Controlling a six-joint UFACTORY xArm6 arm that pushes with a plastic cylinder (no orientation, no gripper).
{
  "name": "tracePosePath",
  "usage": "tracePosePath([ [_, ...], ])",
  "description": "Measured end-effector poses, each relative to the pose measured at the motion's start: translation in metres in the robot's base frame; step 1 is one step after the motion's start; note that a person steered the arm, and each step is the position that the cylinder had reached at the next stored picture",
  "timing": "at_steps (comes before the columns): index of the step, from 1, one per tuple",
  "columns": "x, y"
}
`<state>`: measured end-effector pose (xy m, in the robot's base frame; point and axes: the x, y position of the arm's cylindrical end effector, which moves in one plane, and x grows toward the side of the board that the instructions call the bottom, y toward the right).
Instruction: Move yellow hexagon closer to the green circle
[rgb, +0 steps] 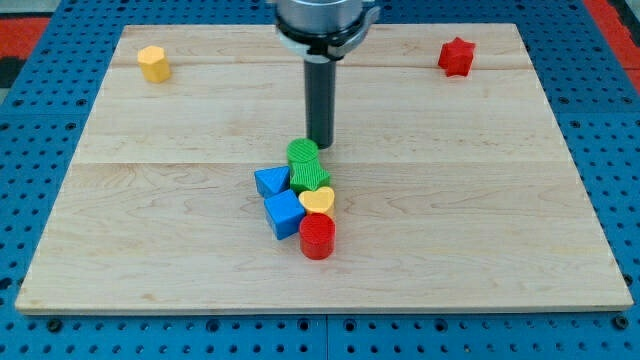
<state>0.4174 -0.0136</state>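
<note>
Yellow hexagon (153, 63): sits alone near the top-left corner of the wooden bench (480, 220), well apart from every other block.
Green circle (303, 152): at the top of the central cluster; a second green block (311, 175) touches it just below, its shape hard to make out.
My tip (320, 146): just beside the green circle on its right, at its upper edge; whether it touches I cannot tell.
Jaws: there are none, only the dark rod.
Cluster: blue triangle-like block (271, 181) to the left of the green pair, blue cube (284, 213) below it, yellow heart (317, 200) and red cylinder (317, 237) lower right, all packed tight.
Red star (456, 57): alone near the top-right corner.
Writing: no readable labels or brands on anything.
Cut off: the arm's body (325, 20) leaves the view's top; only its lower collar shows.
</note>
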Motion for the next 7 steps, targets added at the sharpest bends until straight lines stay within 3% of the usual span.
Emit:
tracePosePath([
  [1, -0.005, -0.014],
  [3, -0.02, -0.134],
  [5, -0.027, -0.161],
  [7, -0.071, -0.214],
])
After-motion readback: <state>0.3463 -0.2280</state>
